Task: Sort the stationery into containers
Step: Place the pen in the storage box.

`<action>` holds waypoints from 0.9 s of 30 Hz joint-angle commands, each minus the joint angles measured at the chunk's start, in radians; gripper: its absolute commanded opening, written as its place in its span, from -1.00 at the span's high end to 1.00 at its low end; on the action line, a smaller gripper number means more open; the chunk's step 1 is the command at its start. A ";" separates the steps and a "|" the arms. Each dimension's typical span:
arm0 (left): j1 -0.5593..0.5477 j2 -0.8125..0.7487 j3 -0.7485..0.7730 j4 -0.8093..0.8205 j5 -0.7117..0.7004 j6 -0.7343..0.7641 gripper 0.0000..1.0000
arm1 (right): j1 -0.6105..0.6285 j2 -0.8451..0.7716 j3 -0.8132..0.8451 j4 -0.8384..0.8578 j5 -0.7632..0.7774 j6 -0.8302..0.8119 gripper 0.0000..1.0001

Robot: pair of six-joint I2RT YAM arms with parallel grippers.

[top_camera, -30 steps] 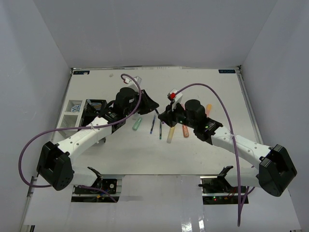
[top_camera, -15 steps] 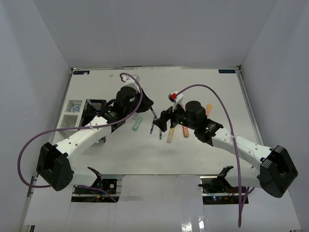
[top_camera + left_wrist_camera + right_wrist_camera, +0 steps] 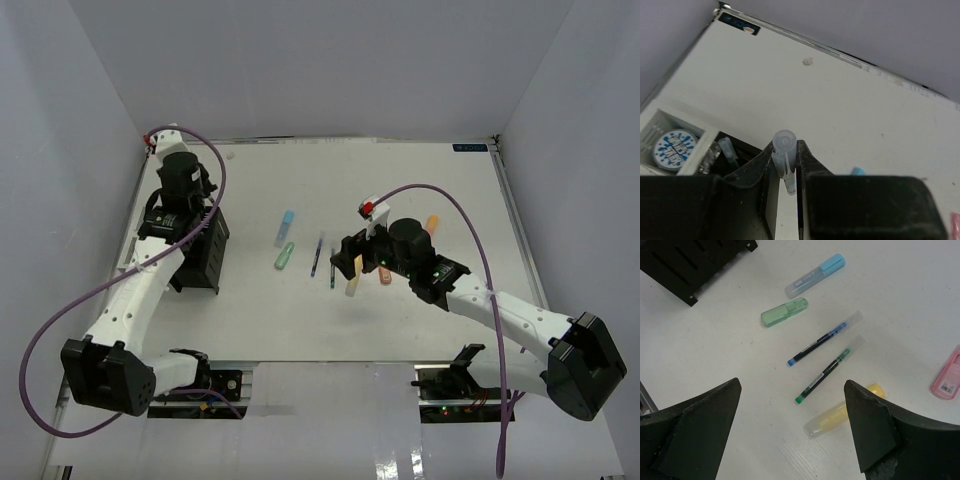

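Observation:
My left gripper (image 3: 785, 150) is shut on a thin pen with a clear cap (image 3: 783, 143), held upright above the black slotted organizer (image 3: 742, 156) at the table's left (image 3: 205, 250). Beside the organizer, the white tray (image 3: 695, 161) holds the blue-white roll (image 3: 674, 145). My right gripper (image 3: 791, 390) is open and empty above the loose stationery. Below it lie a yellow marker (image 3: 845, 410), a green-tipped pen (image 3: 825, 372) and a blue-tipped pen (image 3: 822, 338). A green marker (image 3: 784, 312), a blue marker (image 3: 815, 275) and a pink marker (image 3: 947, 375) lie around them.
An orange marker (image 3: 432, 225) lies just behind my right arm. Another pen (image 3: 727, 150) stands inside the organizer. White walls close off the table on three sides, and purple cables arc over both arms.
My left arm has swung from the middle of the table to the left, carrying the pen to above the organizer. My right gripper has opened and hovers over the yellow marker.

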 commanded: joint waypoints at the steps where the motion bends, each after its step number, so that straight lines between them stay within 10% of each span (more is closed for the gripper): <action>1: 0.076 -0.017 0.008 0.005 -0.012 0.062 0.99 | 0.003 -0.010 -0.011 0.001 0.012 0.002 -0.80; 13: 0.205 0.086 -0.086 0.097 0.057 0.039 0.89 | 0.003 0.009 -0.042 -0.011 -0.031 0.003 -0.80; 27: 0.211 0.072 -0.133 0.085 0.080 0.029 0.08 | 0.003 0.094 -0.022 -0.034 -0.022 0.063 -0.80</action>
